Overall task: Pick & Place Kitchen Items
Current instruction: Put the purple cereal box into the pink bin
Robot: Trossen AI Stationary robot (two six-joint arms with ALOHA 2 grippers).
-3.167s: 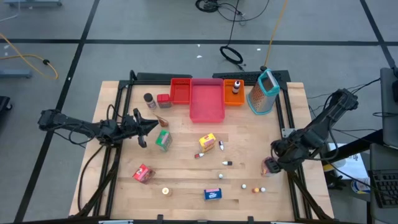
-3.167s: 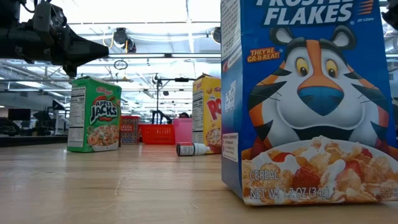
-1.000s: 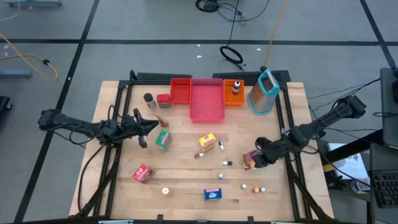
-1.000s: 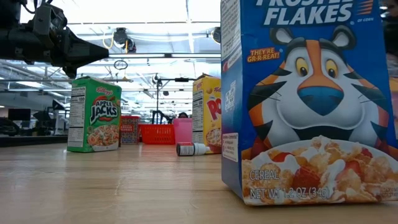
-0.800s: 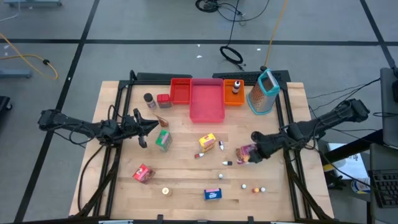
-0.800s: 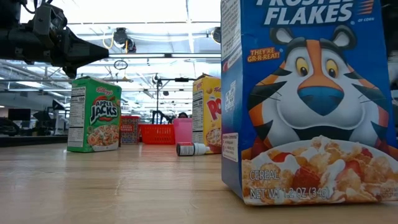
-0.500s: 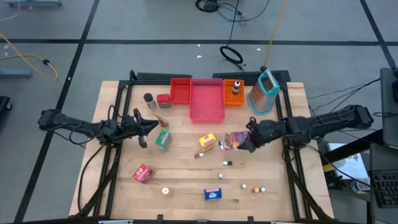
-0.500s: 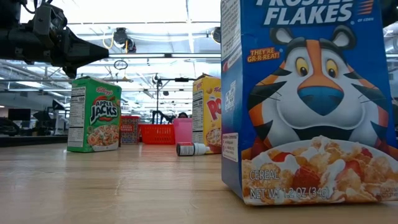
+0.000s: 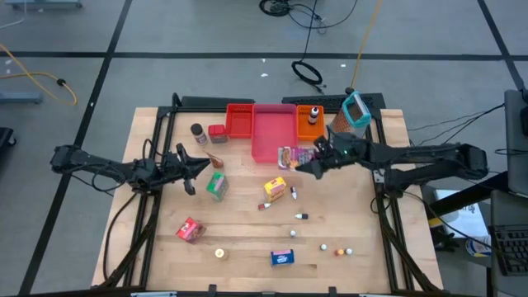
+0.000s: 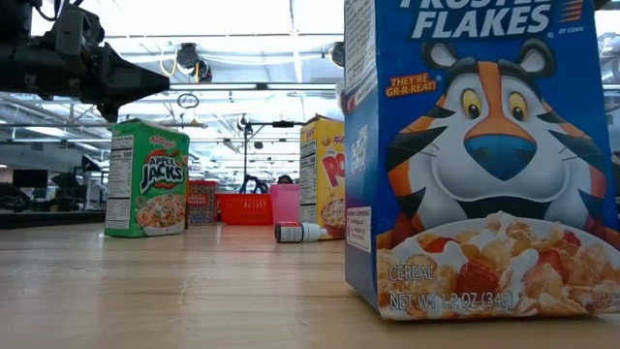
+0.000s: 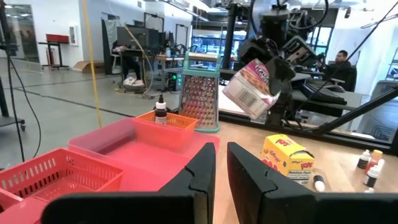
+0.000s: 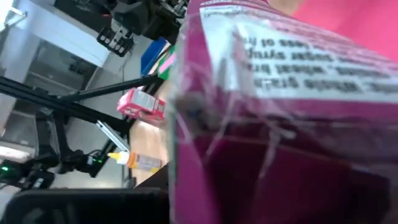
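Grey workshop floor with dark seams and loose cables surrounds my wooden desk (image 9: 247, 247), viewed from above.

Pink tray (image 9: 272, 136) sits at twelve o'clock on the desk, with a red tray (image 9: 239, 120) at its ten o'clock side and an orange tray (image 9: 310, 124) at its two o'clock side.

My right arm reaches in from three o'clock; my right tool (image 9: 304, 157) is clamped on a purple-pink box (image 9: 294, 154), held in the air at the tray's four o'clock corner. The right wrist view is filled by that box (image 12: 292, 124).

My left arm waits at nine o'clock; my left tool (image 9: 200, 165) stands with a narrow gap between its tips, empty.

Green box (image 9: 217, 186), yellow box (image 9: 275, 189) and blue box (image 9: 283, 257) remain on the desk, with a red-pink box (image 9: 189, 229) at seven o'clock.

Judgement: the carry step is in hand. Next I must centre the box over the pink tray, lower, then part the tool.
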